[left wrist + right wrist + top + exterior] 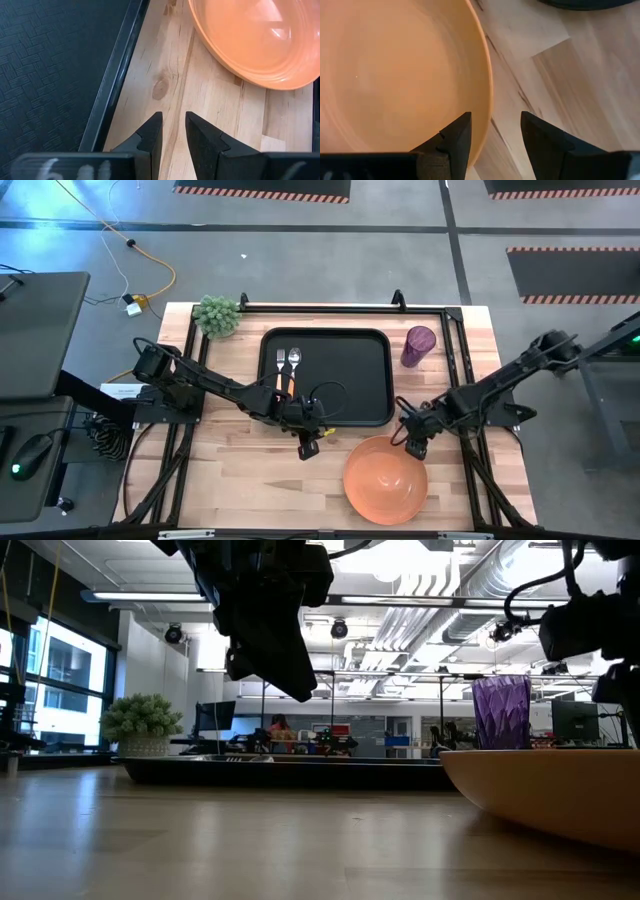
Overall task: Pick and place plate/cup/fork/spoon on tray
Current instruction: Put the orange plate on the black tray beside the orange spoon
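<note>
Round orange plastic plate is showing a smooth, glossy face with highlights. Black rectangular tray is looking matt, with a woven texture. Light wooden tabletop is appearing smooth, grain and knot visible. Translucent purple plastic cup is catching light on faceted walls.

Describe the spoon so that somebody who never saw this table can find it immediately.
Find the black tray at the far middle of the wooden table. Two small utensils lie side by side in its left part. The spoon is the one nearer the tray's centre, with a rounded silver bowl, while the fork beside it has tines.
</note>
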